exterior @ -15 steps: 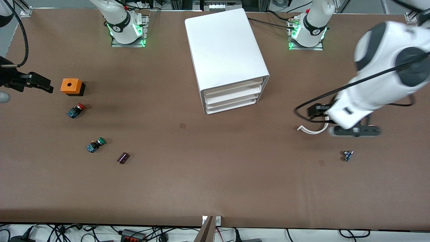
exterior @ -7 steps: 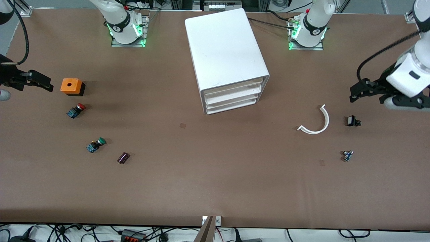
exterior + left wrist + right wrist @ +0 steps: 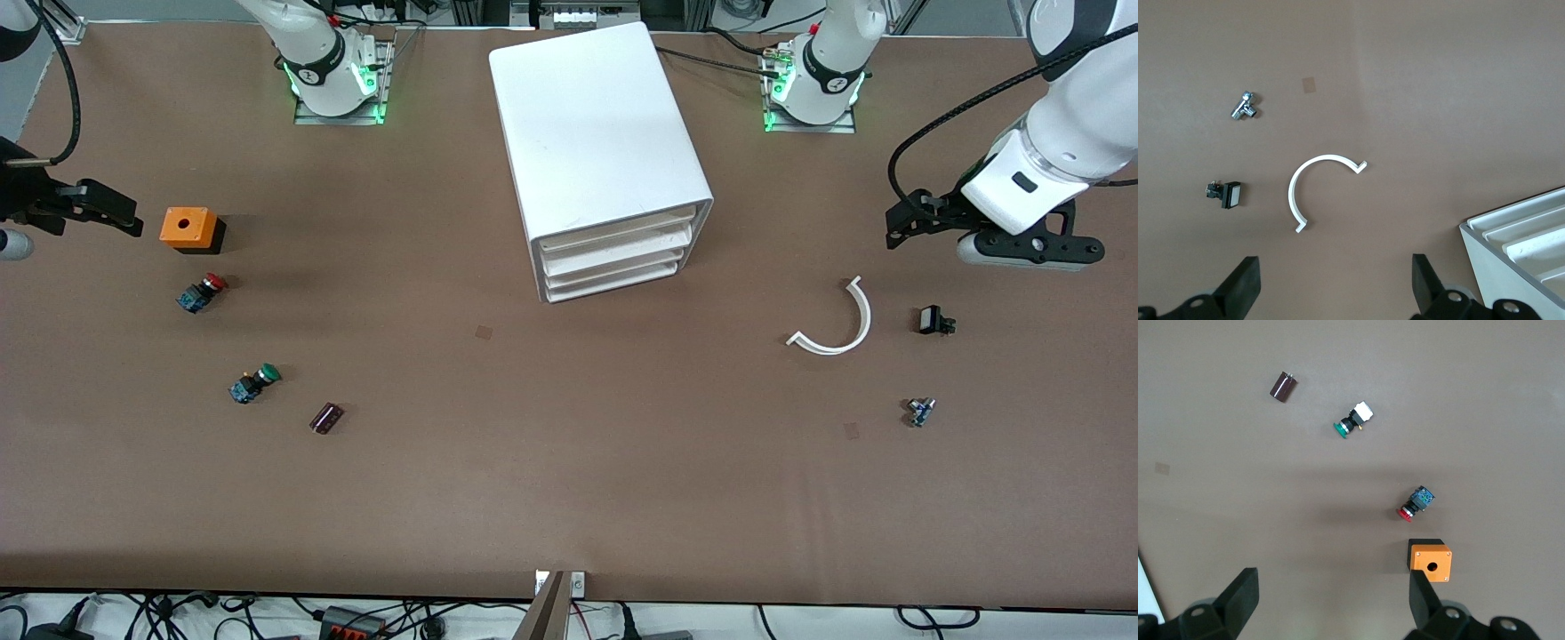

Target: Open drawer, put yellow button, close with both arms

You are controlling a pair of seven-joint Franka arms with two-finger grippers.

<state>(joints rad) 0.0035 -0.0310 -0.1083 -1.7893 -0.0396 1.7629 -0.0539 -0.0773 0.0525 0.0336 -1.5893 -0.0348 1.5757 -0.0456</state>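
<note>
The white cabinet stands mid-table with its stacked drawers all shut; its corner shows in the left wrist view. No yellow-capped button shows in any view. My left gripper hangs open and empty over bare table toward the left arm's end, above a white curved strip; in its wrist view the fingers stand wide apart. My right gripper is open and empty at the right arm's end, beside an orange box; its wrist view shows bare table between the fingers.
A red-capped button, a green-capped button and a dark cylinder lie near the orange box. A small black part and a metal fitting lie near the curved strip.
The left arm lifted off the spot by the curved strip and swung toward its end of the table, uncovering the small black part, then came partway back. The right gripper barely shifted.
</note>
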